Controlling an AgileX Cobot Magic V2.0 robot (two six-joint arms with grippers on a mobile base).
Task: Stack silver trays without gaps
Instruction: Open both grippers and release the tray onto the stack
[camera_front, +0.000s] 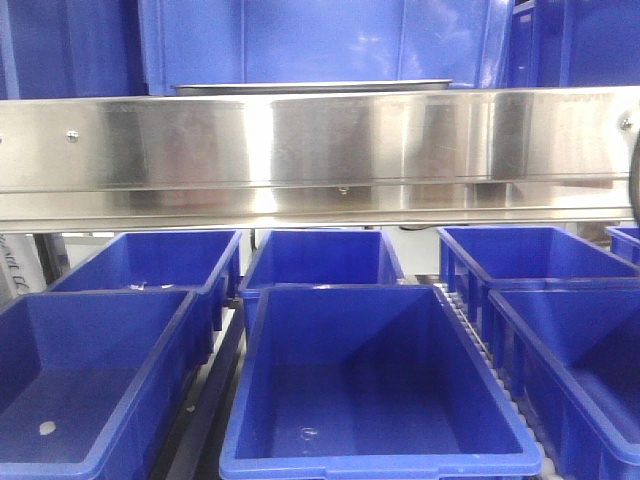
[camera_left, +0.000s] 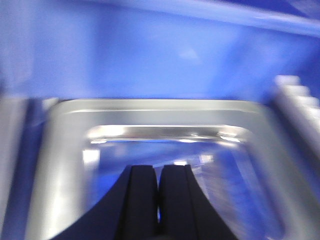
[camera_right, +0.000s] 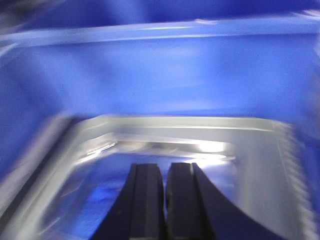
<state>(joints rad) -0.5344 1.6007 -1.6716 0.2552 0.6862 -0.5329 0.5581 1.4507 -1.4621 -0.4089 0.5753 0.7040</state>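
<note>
A silver tray (camera_left: 150, 125) lies directly below and ahead of the left gripper (camera_left: 159, 200), its rim running across just beyond the fingertips, a blue bin wall (camera_left: 150, 55) behind it. The right gripper (camera_right: 165, 200) hangs over another silver tray (camera_right: 175, 135) in much the same way. Both pairs of jaws are pressed together with nothing between them. From the front, only a thin tray edge (camera_front: 312, 87) shows above the long steel band (camera_front: 320, 150), with blue bins (camera_front: 370, 390) below. Both wrist views are smeared, so I'd settle first, part the jaws, take one rim squarely, and lower it level so it nests flush.
</note>
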